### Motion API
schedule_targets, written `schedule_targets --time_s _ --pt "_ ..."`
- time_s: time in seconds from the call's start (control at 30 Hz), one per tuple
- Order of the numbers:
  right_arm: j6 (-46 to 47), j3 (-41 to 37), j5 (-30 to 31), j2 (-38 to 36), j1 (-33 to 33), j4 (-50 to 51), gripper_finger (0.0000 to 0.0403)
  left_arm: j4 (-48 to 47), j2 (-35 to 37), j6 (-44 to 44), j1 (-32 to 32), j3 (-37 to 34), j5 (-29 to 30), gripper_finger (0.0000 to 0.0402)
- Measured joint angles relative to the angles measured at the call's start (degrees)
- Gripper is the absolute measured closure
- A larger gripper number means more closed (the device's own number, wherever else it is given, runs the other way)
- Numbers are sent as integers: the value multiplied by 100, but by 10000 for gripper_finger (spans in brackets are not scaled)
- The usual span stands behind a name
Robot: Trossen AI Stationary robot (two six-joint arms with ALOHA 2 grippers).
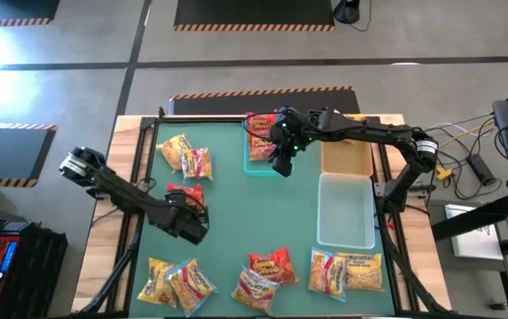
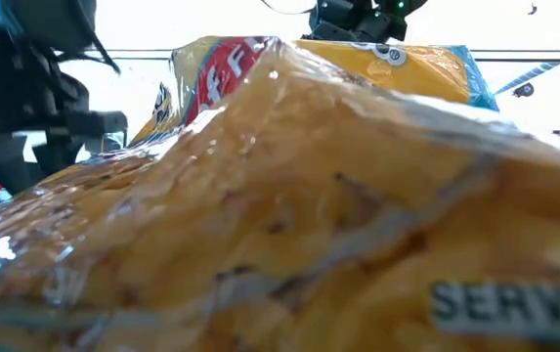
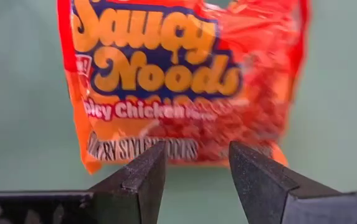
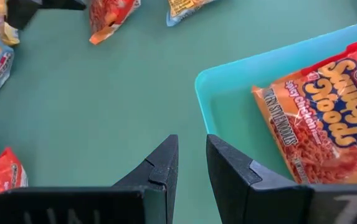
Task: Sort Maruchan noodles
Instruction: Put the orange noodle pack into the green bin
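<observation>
Left gripper (image 3: 197,180) parted, empty, poised just short of a red packet (image 3: 184,81) lying flat on the green mat (image 1: 262,213) at the left side, printed length running crosswise in front of the fingers (so a forward reach would not straddle it). Right gripper (image 4: 192,165) narrowly apart, empty, hovering at the teal tray (image 4: 228,93), far from that packet

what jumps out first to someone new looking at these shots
The red Saucy Noods packet lying on the green mat, straight ahead of the left end effector, whose fingers stand open. Then the teal tray at the far side, already holding a red packet, with the right end effector at its edge.
</observation>
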State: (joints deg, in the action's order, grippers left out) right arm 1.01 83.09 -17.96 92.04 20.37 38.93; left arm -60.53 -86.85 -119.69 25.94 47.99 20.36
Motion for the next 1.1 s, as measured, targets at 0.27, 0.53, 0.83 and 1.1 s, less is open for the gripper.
schedule_targets --time_s 0.27,0.53,0.83,1.1 --pt "488 0 0 290 -1 -166 330 560 -807 727 -86 15 -56 257" --pt "1007 0 -3 453 -23 -261 330 987 -1086 2875 59 258 -73 275" --pt "1257 0 -8 466 -210 -494 330 3529 -1088 6922 152 387 -105 299" --pt "1917 0 -358 467 -623 -476 330 3978 -1094 6882 78 359 435 324"
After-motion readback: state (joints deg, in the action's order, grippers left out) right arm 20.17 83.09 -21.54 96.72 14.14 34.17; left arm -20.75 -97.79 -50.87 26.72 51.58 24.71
